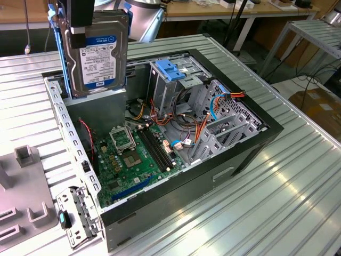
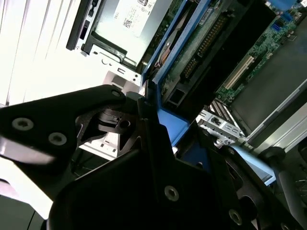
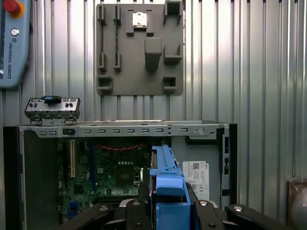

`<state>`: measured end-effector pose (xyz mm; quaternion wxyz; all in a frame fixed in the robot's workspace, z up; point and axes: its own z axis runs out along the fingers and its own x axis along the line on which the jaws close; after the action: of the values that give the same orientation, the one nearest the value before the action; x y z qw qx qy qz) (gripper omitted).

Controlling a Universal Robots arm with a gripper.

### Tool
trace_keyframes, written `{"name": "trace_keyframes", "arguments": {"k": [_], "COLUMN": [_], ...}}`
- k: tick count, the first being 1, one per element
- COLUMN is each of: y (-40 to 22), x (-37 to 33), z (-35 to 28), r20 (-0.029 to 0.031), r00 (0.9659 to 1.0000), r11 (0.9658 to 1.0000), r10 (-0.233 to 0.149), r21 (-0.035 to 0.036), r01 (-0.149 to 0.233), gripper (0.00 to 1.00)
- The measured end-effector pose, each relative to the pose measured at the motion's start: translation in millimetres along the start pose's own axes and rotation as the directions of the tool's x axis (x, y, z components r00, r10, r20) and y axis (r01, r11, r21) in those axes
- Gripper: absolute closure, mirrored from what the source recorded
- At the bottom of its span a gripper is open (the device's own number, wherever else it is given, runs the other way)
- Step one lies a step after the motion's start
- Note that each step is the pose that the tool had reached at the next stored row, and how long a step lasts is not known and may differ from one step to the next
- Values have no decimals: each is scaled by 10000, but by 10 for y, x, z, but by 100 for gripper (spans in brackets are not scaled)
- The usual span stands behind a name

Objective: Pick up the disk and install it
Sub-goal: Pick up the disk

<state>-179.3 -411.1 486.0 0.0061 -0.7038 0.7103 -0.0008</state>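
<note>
Closest to the lens in the first wrist view, the gripper is being shown clenched on the blue carrier edge of the disk. In the exterior view the disk is being held upright beneath the gripper, long axis vertical and label facing outward, above the corner of the open computer case at the exterior view's left. The drive cage with the blue top is being seen well apart from the disk, toward the exterior view's right, with the motherboard lying lower between them.
</note>
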Motion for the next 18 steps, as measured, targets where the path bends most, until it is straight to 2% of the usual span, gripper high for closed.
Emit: {"name": "trace_keyframes", "arguments": {"k": [6, 14, 18], "y": [-100, -263, -312], "x": [-1, -2, -2], "z": [3, 8, 9], "r20": [0, -1, -2], "r00": [10000, 10000, 10000], "r11": [10000, 10000, 10000], "r10": [1, 2, 1], "r21": [1, 0, -1], "r01": [-1, -2, -1], "gripper": [63, 63, 63]}}
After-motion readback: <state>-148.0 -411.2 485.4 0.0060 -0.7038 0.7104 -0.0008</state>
